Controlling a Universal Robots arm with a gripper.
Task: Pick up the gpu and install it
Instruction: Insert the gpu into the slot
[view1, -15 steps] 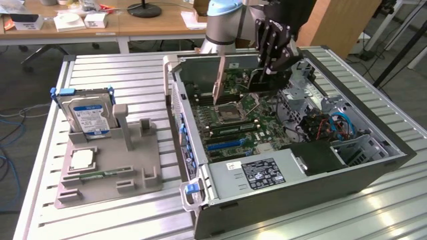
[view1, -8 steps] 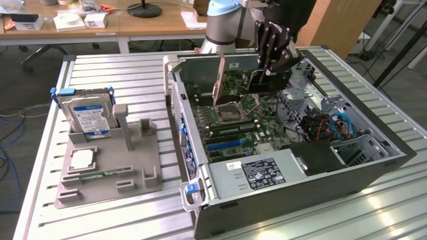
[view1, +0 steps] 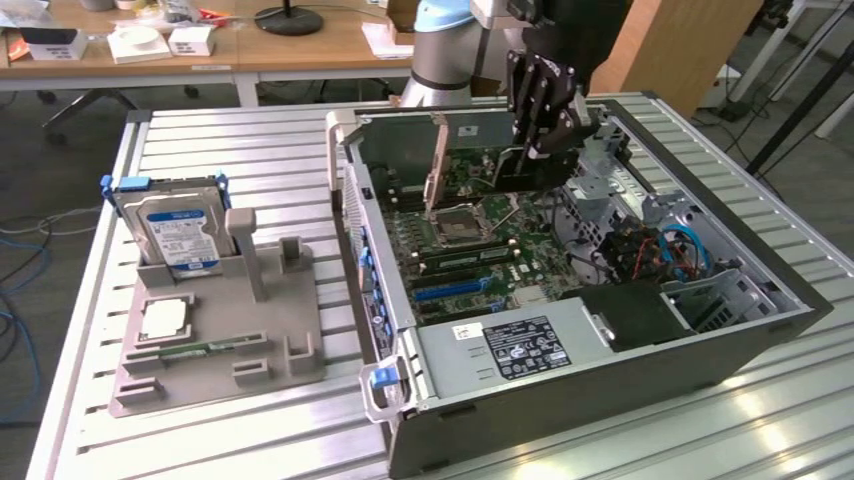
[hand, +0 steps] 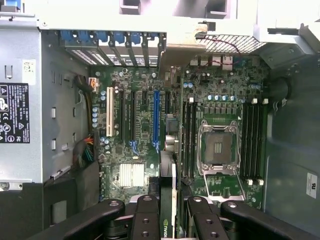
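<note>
My gripper (view1: 541, 150) hangs over the back part of the open computer case (view1: 400, 400) and is shut on the gpu (view1: 518, 170), a thin dark card that hangs below the fingers, just above the motherboard (view1: 467, 230). In the wrist view the gpu (hand: 168, 190) shows edge-on between the black fingers (hand: 145, 217) of the gripper (hand: 170, 222). It lines up roughly beside the long blue slot (hand: 156, 120) and stands apart from the board.
A CPU socket (hand: 217, 147) and memory slots (hand: 252, 145) lie beside the expansion slots. On the exterior view's left, a grey holder (view1: 254, 370) carries a silver hard drive (view1: 174, 230), a square chip (view1: 166, 320) and a green memory stick (view1: 200, 350). A tan upright strip (view1: 438, 160) is the end bracket of the held gpu.
</note>
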